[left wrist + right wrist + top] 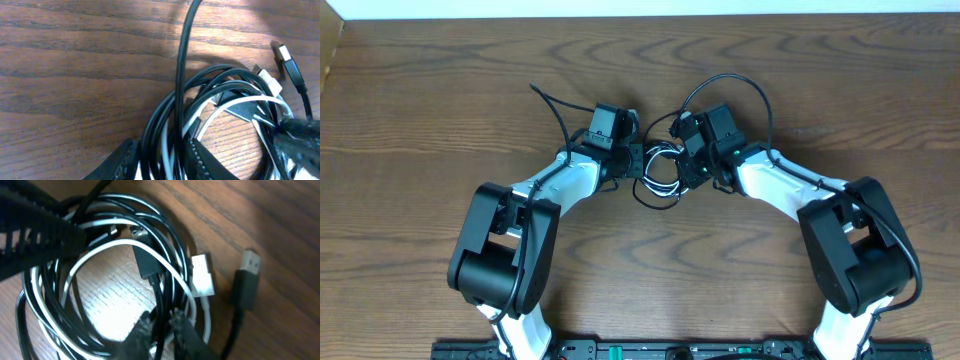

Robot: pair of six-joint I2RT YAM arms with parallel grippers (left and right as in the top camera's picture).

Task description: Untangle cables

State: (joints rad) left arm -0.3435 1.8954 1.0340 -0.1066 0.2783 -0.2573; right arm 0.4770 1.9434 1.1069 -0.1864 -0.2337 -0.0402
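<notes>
Both arms angle inward, low over bench [440,100]. Left hand [162,160] straddles cables [146,262], grip unclear. Right hand [162,330] pinches cables.

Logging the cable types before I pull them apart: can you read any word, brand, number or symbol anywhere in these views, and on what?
No text can be read in any view.
Black plug and white plug of the cables: no marking shows.
Rail at the overhead view's bottom edge: small light marks, too small to read.
</notes>
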